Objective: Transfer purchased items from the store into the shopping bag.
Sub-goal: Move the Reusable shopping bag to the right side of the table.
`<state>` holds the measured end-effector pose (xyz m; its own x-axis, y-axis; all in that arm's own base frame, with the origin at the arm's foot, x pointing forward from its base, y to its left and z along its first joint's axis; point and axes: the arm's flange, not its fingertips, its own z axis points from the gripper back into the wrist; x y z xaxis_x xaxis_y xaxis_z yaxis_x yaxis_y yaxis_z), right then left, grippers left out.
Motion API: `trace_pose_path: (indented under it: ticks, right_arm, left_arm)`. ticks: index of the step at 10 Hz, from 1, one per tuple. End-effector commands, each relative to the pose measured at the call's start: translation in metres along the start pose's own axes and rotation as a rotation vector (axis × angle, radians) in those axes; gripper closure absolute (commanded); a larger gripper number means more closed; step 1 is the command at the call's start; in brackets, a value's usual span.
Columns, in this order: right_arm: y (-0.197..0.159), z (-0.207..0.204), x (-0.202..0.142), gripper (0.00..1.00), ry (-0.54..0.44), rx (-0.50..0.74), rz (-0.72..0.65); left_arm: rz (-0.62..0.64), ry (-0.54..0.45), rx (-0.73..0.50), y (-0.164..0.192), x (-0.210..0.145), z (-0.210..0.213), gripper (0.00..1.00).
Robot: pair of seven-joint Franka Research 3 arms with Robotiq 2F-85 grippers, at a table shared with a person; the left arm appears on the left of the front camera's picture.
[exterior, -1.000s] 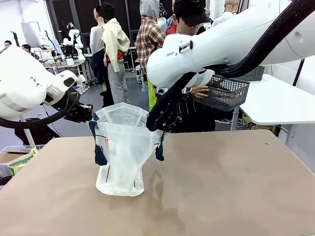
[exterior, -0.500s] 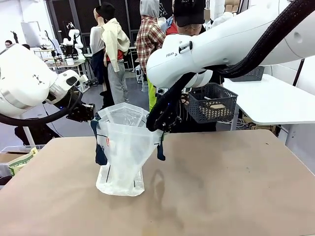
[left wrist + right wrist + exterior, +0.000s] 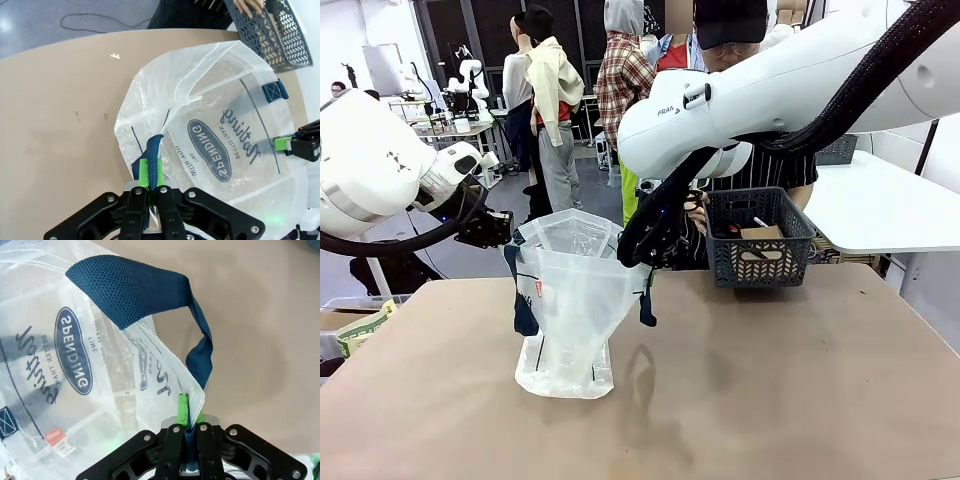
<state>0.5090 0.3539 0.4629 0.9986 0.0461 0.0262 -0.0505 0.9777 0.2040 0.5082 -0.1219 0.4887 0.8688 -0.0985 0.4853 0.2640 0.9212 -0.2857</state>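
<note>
Navy bag straps [image 3: 131,289] sit clamped in left tool [image 3: 150,172] and right tool [image 3: 190,412]; front view adds basket [image 3: 760,255].

Free: bare table [image 3: 790,400], lower and right frame; shopping bag [image 3: 565,300] mouth, centre-left, open upward.
Obstacles: right arm [image 3: 770,85] spanning upper right; basket [image 3: 760,262], centre-right, table's far edge.

- The dark mesh basket [image 3: 760,238], which the person held high and tilted a second ago, is now lower and level at the far edge of the worktop [image 3: 770,380], closer to the shopping bag [image 3: 570,300].
- Small items show inside it.
- The person's hand [image 3: 695,212] is lower, at the basket's left rim.
</note>
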Motion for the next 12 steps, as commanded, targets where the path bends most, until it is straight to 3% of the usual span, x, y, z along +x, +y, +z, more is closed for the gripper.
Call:
trace_pose_path:
  ticks: [1, 12]
  right_arm:
    - [-0.0014, 0.0015, -0.0007, 1.0, 0.0, 0.003, -0.005]
    - [-0.0014, 0.0015, -0.0007, 1.0, 0.0, 0.003, -0.005]
  left_arm:
    - [0.002, -0.014, 0.008, 0.0016, -0.0043, 0.0025, 1.0]
    - [0.002, -0.014, 0.008, 0.0016, -0.0043, 0.0025, 1.0]
